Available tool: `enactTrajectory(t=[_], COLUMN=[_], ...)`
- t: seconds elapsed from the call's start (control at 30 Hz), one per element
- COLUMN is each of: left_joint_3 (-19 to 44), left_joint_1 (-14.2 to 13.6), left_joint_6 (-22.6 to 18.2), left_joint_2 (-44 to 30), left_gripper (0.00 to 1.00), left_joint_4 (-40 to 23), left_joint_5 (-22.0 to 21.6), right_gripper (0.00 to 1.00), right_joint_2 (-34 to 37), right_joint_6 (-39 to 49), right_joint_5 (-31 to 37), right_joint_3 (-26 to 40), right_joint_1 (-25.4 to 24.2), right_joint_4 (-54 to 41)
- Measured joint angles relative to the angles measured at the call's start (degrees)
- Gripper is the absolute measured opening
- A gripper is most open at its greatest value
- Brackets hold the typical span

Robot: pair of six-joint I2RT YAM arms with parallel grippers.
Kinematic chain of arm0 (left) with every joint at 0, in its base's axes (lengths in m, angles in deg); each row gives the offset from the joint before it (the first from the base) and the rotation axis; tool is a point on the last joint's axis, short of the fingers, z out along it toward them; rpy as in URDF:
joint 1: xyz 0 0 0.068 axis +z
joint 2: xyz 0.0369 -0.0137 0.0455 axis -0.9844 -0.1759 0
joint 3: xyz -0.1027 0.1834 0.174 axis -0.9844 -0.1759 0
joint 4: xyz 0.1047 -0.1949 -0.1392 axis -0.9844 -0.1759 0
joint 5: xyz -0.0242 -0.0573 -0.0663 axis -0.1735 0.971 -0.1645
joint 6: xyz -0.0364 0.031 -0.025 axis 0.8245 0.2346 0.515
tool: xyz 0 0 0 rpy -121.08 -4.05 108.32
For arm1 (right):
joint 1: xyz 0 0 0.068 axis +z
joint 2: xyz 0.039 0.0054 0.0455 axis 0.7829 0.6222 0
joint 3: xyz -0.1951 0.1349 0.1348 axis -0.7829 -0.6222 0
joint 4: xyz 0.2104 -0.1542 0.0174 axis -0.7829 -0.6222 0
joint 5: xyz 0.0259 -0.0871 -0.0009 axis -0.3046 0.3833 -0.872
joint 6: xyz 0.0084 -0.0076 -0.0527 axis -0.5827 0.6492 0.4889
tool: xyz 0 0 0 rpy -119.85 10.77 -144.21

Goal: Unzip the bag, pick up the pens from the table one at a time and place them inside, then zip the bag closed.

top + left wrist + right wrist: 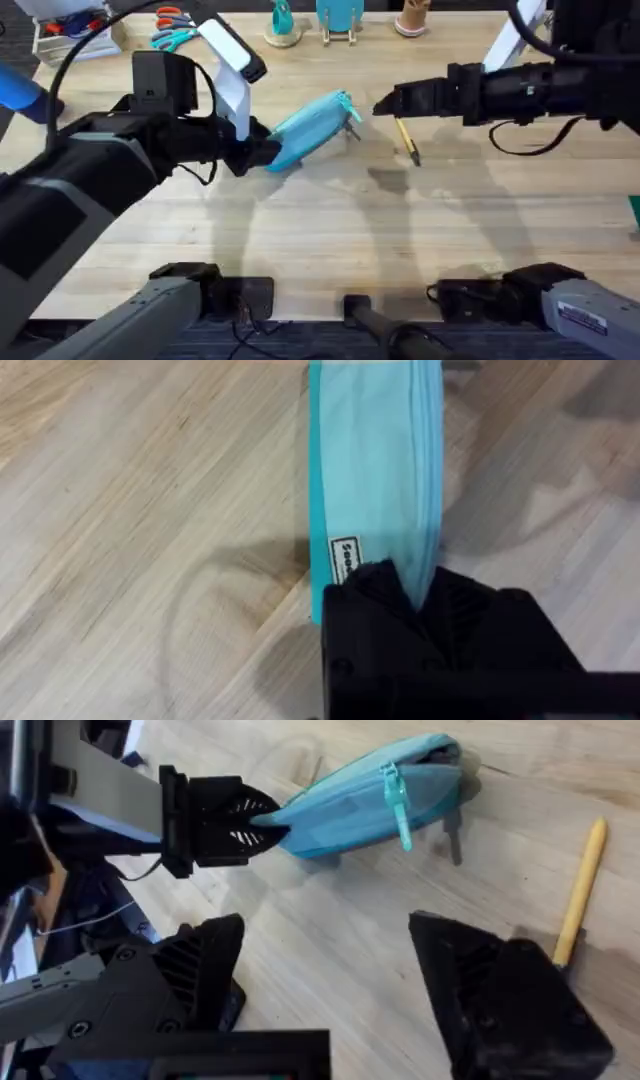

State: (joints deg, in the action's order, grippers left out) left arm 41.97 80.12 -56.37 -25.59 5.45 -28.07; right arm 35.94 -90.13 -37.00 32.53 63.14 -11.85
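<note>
We see the left gripper [262,152] clamped on one end of the light-blue pencil pouch [312,128], its black fingers [375,595] pinching the fabric from both sides in the left wrist view. The pouch is lifted at a slant above the butcher-block table [330,230], with its far end lower and pointing toward the right arm. From the right wrist view we can make out the teal zipper pull [397,795] hanging down from the zipper line near the free end of the pouch; whether the zipper is fully open we cannot tell.

The right gripper [380,103] hovers just beside the free end of the pouch, not touching it. Its two black fingers [500,995] stand wide apart in the right wrist view and hold nothing.

A yellow-tan pen [406,139] with a dark tip lies flat on the table just below the right gripper and a little to the side of the pouch's free end, apart from both.

A small white label [343,559] is sewn on the pouch's side right next to the left fingers; it carries dark lettering, but we cannot read it with confidence. Along the far edge of the table we see teal- and orange-handled scissors [172,28].
</note>
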Motion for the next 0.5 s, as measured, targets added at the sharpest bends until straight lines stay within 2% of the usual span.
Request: enactTrajectory(t=[0.5], left_joint_3=[0.0], left_joint_1=[0.0], left_joint_6=[0.0], left_joint_2=[0.0], left_gripper=[0.041], left_joint_4=[0.0], left_joint_5=[0.0], right_gripper=[0.996], right_joint_2=[0.02], right_joint_6=[-1.63], right_joint_5=[0.08], right_joint_3=[0.0], right_joint_1=[0.0], right_joint_4=[3.55])
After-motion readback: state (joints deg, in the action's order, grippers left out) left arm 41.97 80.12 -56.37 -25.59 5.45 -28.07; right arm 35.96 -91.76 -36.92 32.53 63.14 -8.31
